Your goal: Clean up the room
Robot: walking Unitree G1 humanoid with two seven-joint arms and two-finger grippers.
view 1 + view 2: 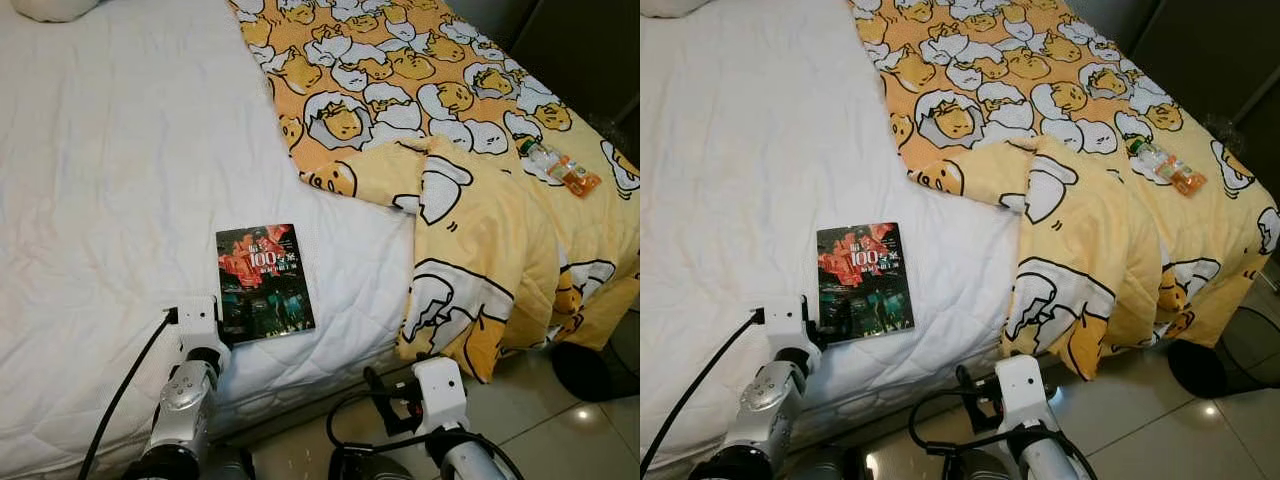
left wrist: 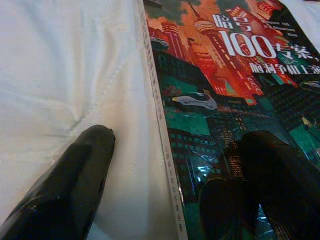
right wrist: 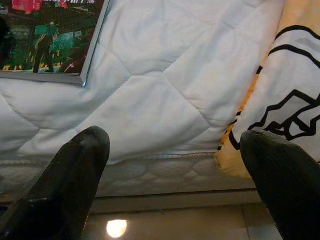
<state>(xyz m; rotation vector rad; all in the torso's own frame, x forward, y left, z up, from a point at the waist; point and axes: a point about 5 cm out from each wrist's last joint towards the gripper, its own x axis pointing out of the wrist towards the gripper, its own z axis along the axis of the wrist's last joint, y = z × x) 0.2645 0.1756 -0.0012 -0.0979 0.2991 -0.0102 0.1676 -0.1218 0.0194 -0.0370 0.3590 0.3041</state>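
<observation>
A book (image 1: pixel 264 282) with a dark red-and-green cover lies flat on the white bed (image 1: pixel 110 170), near its near edge. The left tool (image 2: pixel 175 170) sits at the book's near left corner with its fingers spread wide: one finger (image 2: pixel 75 175) hovers over the sheet just left of the book, the other over the cover. The right tool (image 3: pixel 175 165) hangs wide and empty near the bed's near edge, above the floor (image 1: pixel 560 430). A yellow blanket (image 1: pixel 470 240) drapes over the bed's right side, and a bottle (image 1: pixel 556 166) lies on it far right.
</observation>
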